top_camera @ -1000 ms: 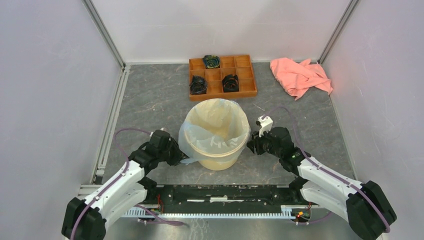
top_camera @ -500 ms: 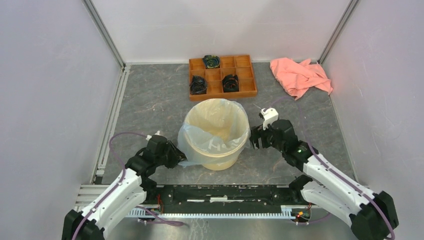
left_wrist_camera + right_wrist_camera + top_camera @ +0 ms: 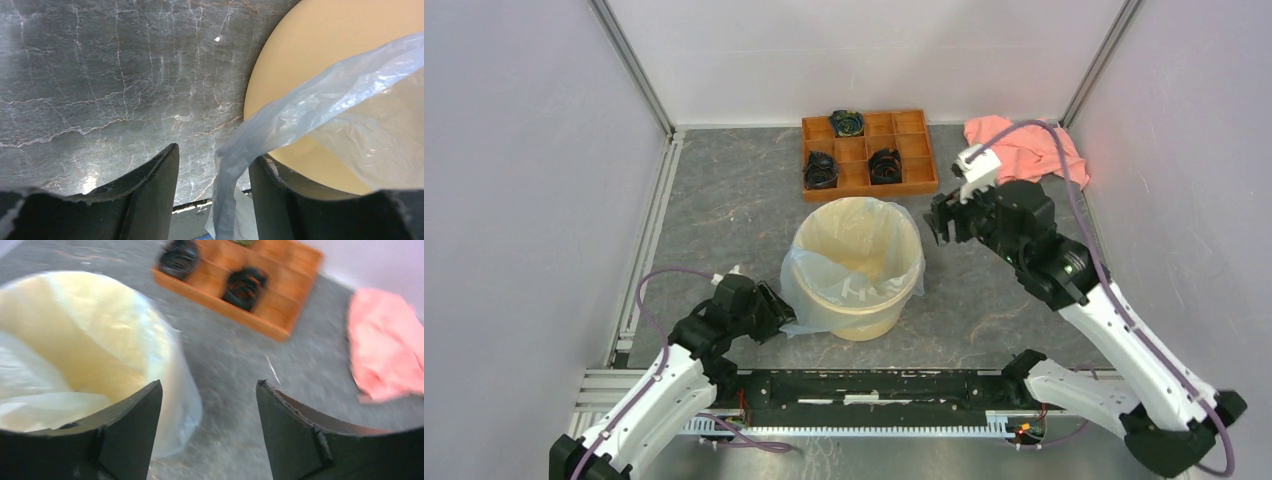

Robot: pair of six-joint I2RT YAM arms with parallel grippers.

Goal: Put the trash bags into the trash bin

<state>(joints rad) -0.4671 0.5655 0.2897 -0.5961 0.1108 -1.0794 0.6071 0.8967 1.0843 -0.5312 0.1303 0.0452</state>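
Trash bag point(image 3: 856, 262), thin and pale blue-grey, sits opened inside the trash bin point(image 3: 864, 325). Its mouth is folded out over the rim so it serves as a liner, and slack film hangs down the bin's left side. The pale yellow bin stands upright near the middle of the table point(image 3: 724, 200), a little toward the near edge, where both arms can reach it. The right gripper point(image 3: 941, 222) hangs raised off the bin's far-right side, jaws wide apart with nothing between them, clear of the bag. The left gripper point(image 3: 776, 308) sits low at the bin's near-left with its fingers apart; a strip of film hangs between them, against 1 finger but not pinched. I judge the lining as good as done. White panels in metal framing wall in the grey, veined table. A compartmented wooden tray point(image 3: 869, 186) at the middle of the far edge holds 3 dark rolled bundles point(image 3: 821, 170), and a salmon-pink cloth point(image 3: 1024, 150) lies crumpled in the far right corner.
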